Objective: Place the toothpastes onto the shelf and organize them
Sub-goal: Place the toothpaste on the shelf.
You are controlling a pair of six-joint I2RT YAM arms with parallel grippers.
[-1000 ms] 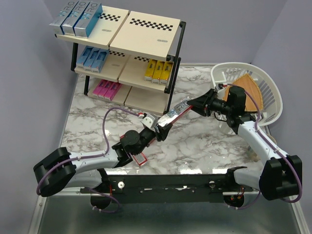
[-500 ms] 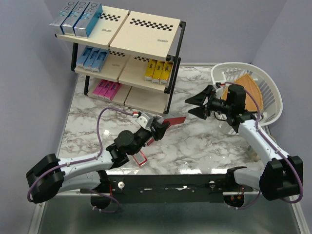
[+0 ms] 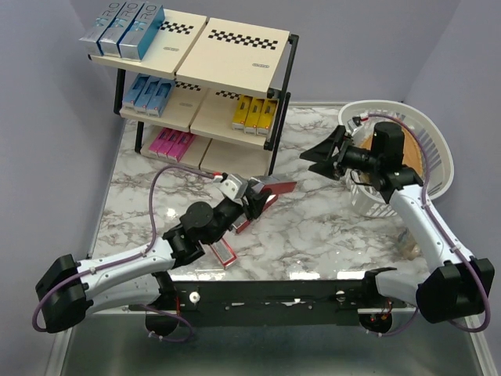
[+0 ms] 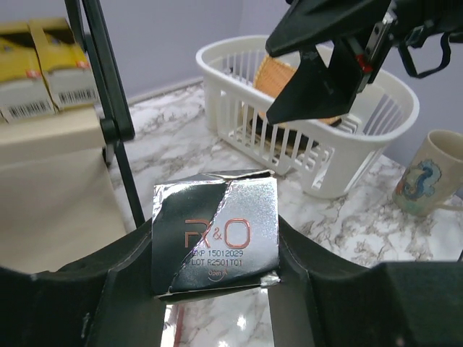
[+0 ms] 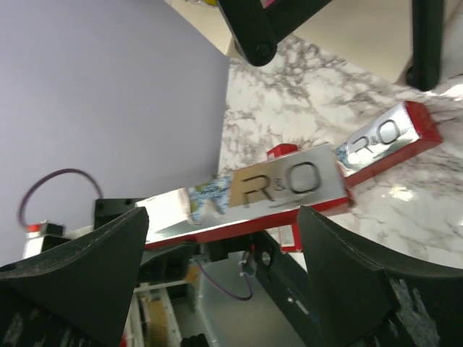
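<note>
Left hand (image 3: 254, 202) has got a toothpaste box (image 4: 215, 238), right hand (image 3: 322, 154) is spread wide with nothing in it

The left one is clenched on the sides of a red and silver box, holding it high over the marble desk (image 3: 313, 227) just in front of the shelf (image 3: 235, 47). The right hand hangs near the white basket (image 3: 434, 149). Silver, blue, yellow and pink boxes already sit on the shelf boards.

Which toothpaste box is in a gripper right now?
The red-and-silver box, clamped in the left gripper. The teal boxes, blue boxes, yellow boxes and pink boxes all sit on the shelf.
</note>
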